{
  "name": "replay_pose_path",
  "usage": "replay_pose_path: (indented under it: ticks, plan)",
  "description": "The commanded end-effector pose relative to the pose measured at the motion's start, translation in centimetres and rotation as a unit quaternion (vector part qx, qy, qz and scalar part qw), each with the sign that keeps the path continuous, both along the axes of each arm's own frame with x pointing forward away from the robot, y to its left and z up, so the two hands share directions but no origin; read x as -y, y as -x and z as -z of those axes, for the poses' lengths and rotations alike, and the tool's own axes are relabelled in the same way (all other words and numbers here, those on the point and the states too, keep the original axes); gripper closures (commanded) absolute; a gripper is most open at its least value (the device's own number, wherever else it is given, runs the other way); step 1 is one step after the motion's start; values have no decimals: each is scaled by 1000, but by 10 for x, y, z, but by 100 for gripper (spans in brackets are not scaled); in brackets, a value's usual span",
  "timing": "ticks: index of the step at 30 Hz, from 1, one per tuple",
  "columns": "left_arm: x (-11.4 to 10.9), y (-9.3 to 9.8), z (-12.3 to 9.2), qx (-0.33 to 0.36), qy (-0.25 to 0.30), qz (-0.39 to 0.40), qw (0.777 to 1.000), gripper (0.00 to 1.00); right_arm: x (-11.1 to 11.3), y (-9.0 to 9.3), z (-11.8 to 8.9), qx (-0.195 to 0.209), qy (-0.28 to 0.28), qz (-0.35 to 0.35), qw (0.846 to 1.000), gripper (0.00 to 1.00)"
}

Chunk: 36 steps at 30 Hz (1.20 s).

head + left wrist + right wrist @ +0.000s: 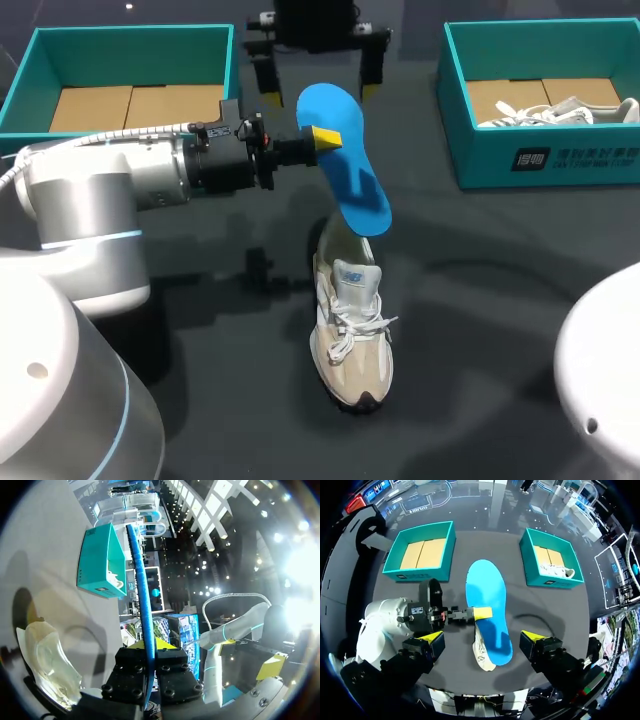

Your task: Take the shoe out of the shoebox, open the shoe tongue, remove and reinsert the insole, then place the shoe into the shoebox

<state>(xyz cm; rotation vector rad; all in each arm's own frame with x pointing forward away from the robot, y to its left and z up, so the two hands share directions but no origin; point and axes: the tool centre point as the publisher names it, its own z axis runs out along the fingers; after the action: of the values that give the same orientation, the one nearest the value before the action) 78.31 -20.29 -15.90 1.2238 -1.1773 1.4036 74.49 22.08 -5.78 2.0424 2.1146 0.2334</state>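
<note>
A dark table (480, 260) stretches out before the robot. Nearest the robot stands the shoe (350, 330), a beige and white sneaker with white laces (358, 325). It is upright on its sole in the middle of the table, with its toe pointing back toward the robot and outside both boxes.

Above the shoe's heel end hangs the blue insole (345, 160), clear of the table and tilted. Its lower end is close over the shoe's opening; whether the two touch cannot be told. The left arm (110, 185) comes in level from the side, and the left gripper (325, 138) pinches the insole's edge between its yellow tips. The left wrist view shows the insole (142, 605) edge-on, clamped between the two fingers of the left gripper (149, 645), with the shoe (50, 660) below and to one side.

The right gripper (482, 639) hangs high over the scene with its fingers spread wide and nothing between them. From there it looks down on the insole (487, 610) and the shoe (482, 657).

At the table's far side sit two teal boxes, well apart. The left shoebox (130, 40) shows only a cardboard floor (135, 105). The right shoebox (540, 160) holds a second shoe (560, 112), white and lying low inside.
</note>
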Motion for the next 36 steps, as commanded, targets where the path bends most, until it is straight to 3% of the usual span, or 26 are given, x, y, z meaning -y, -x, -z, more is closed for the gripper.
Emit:
replay_pose_path:
  ticks: [1, 8, 17, 24, 36]
  plan:
    - [1, 0, 1, 0, 1, 0, 1000, 100, 44, 2, 8, -9, -154, -27, 988, 0]
    - [1, 0, 1, 0, 1, 0, 1000, 100, 65, 5, 13, -13, -247, -42, 968, 0]
    - [1, 0, 1, 0, 1, 0, 1000, 100, 85, 6, 22, -31, -370, -49, 927, 0]
    - [1, 0, 1, 0, 1, 0, 1000, 100, 97, 4, 39, -64, -439, -44, 895, 0]
    - [1, 0, 1, 0, 1, 0, 1000, 100, 99, 10, 60, -72, -528, -48, 845, 0]
